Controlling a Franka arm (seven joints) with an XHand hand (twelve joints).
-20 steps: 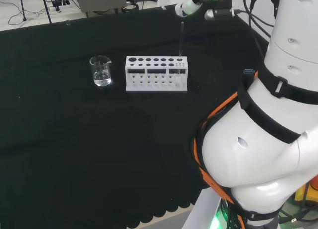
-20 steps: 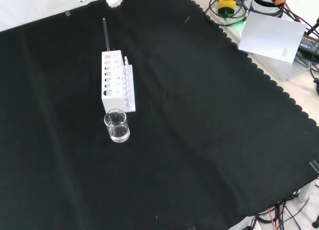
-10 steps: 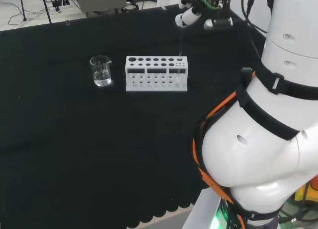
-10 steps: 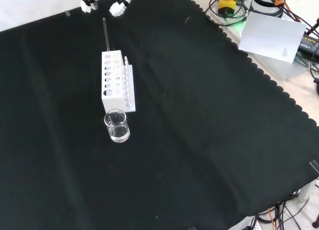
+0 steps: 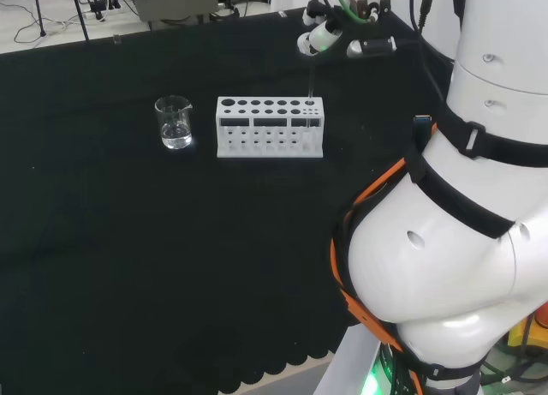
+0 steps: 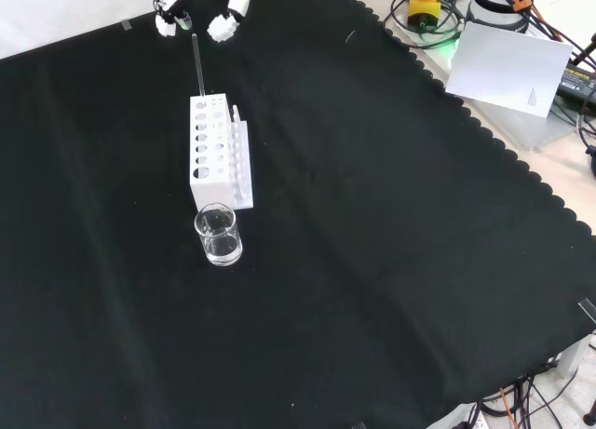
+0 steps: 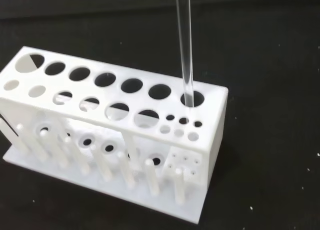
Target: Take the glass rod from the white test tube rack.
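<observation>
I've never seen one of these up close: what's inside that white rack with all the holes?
A single glass rod stands upright in an end hole of the white rack; the other holes look empty. Its lower end is hidden inside.

clear glass rod [image 7: 185, 55] upright in an end hole of white rack [image 7: 75, 115]

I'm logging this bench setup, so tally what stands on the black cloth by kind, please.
White test tube rack: 1
Glass rod, standing in the rack's end hole: 1
Clear beaker: 1
Total: 3
The robot hand is above the rod's top.
</observation>
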